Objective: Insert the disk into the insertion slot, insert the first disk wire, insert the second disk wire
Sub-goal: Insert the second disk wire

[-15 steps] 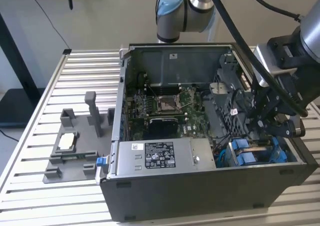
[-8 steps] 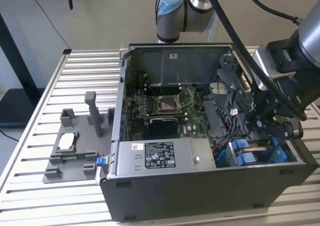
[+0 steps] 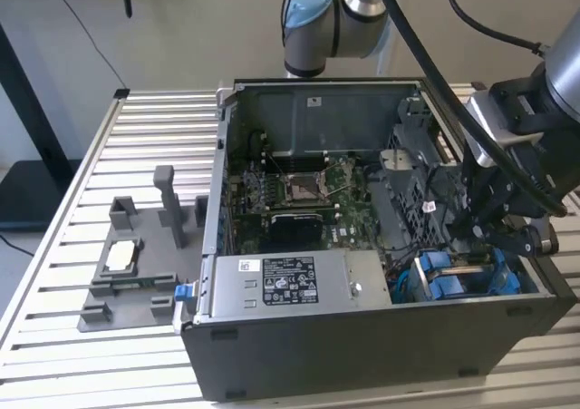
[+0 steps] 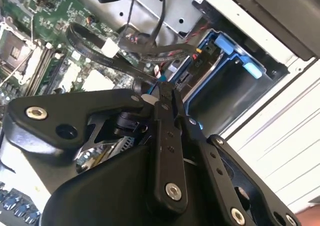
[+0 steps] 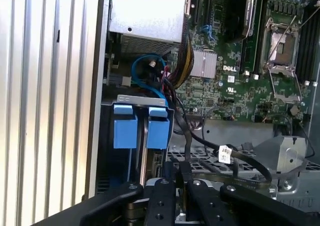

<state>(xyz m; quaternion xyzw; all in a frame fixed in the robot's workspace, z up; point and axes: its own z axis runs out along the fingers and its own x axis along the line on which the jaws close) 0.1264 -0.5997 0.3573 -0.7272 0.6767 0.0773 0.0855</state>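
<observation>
The disk's bright blue carrier sits in the insertion slot, the drive bay at the near right corner of the black computer case. Its blue frame rims the dark bay. My gripper hangs inside the case just above that bay. In both wrist views its fingers are pressed together, gripper and gripper, on a thin black wire that runs toward the motherboard. The same black wire, with a white tag, loops back beside it.
The green motherboard fills the case floor, and a silver power-supply box runs along the near wall. A grey stand with upright posts rests on the slatted table at the exterior view's left. Cable bundles crowd the space by the bay.
</observation>
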